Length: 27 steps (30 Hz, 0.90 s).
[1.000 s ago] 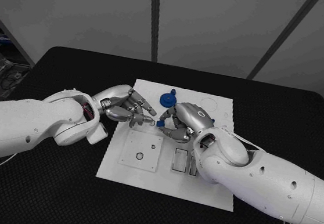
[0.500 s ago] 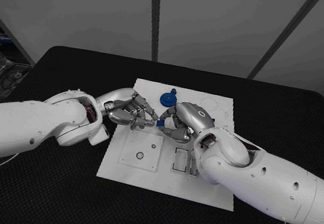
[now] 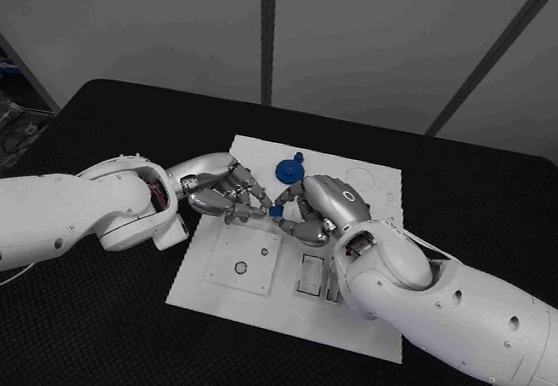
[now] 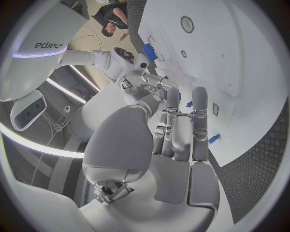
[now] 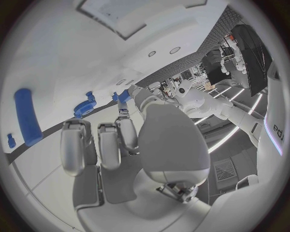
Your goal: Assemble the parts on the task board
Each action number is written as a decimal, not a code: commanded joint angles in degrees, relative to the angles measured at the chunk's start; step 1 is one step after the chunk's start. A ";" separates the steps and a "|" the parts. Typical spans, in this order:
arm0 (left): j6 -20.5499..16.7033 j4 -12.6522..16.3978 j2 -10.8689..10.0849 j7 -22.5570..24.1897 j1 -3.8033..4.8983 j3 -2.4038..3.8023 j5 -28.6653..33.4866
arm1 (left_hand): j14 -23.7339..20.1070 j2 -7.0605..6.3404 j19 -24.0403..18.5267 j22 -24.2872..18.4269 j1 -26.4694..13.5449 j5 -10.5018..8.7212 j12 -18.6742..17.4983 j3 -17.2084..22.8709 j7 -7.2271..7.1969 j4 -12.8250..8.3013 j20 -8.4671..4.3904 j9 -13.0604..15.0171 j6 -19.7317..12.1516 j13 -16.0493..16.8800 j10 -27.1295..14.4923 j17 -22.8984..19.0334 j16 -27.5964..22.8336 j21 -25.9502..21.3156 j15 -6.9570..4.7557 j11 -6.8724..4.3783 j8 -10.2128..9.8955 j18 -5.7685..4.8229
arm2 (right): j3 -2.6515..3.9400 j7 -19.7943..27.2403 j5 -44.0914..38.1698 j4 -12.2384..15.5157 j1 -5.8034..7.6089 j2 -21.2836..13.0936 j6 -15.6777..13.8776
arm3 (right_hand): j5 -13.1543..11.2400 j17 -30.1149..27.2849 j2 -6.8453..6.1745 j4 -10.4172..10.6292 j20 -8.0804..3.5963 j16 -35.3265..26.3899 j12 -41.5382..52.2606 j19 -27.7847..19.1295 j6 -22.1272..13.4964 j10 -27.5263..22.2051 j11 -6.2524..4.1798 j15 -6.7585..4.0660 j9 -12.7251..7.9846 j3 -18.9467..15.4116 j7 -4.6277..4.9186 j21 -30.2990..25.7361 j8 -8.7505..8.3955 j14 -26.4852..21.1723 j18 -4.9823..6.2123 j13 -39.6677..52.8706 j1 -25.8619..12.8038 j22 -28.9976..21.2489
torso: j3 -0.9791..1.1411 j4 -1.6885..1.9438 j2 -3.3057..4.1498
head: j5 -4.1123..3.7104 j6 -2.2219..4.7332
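Both hands meet over the task board (image 3: pixel 345 318): right hand (image 3: pixel 308 210) pinches a small blue part (image 3: pixel 278 212); can't tell about the left hand (image 3: pixel 225 192), fingers curled. Blue gear (image 3: pixel 288 168) sits just behind.

My head camera looks steeply down on the task board (image 3: pixel 349 297) at frame centre. Each wrist camera sits close behind its own hand, sharing that board (image 4: pixel 241 58) (image 5: pixel 72 53).

Hands crowd the middle of the board; the near end lies open to you.
Your left hand (image 3: pixel 225 191) and right hand (image 3: pixel 309 208) nearly meet over the task board (image 3: pixel 357 331), with a blue gear (image 3: pixel 288 168) just behind them.
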 commanded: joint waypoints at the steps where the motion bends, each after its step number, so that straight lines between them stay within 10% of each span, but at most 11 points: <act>1: 0.78 0.02 0.09 -0.61 0.02 0.03 -0.81 | 0.18 0.35 0.13 0.10 -0.33 -0.15 0.39 0.24 0.22 0.02 -0.41 -0.05 0.19 0.09 0.01 -0.06 0.16 0.35 0.05 -0.03 -0.25 -0.92 | 0.06 -0.26 -0.82 0.31 0.10 -0.05 -1.47 | 0.21 9.55 0.27 0.28 -0.36 0.16 -0.25 0.85 0.91 -0.02 -0.47 -0.42 0.78 0.16 -0.62 0.31 0.47 4.87 -0.31 1.32 -0.30 7.86 | -0.01 0.04 -0.01 | -0.03 -0.03; 27: 0.74 -0.84 0.59 -1.99 -0.02 0.04 -0.92 | 0.14 0.45 0.09 0.18 -0.28 -0.16 0.46 0.64 0.22 -0.13 -0.40 -0.03 0.40 0.14 -0.17 -0.11 0.18 0.43 0.07 -0.01 -0.20 -0.93 | 0.16 0.77 -1.06 1.65 0.10 -0.34 -3.46 | 0.37 9.59 0.21 0.28 -0.38 0.18 -0.16 1.03 1.11 0.10 -0.55 -0.46 0.85 0.21 -0.73 0.45 0.59 4.88 -0.37 1.39 -0.41 8.10 | 0.01 0.01 -0.03 | -0.09 -0.03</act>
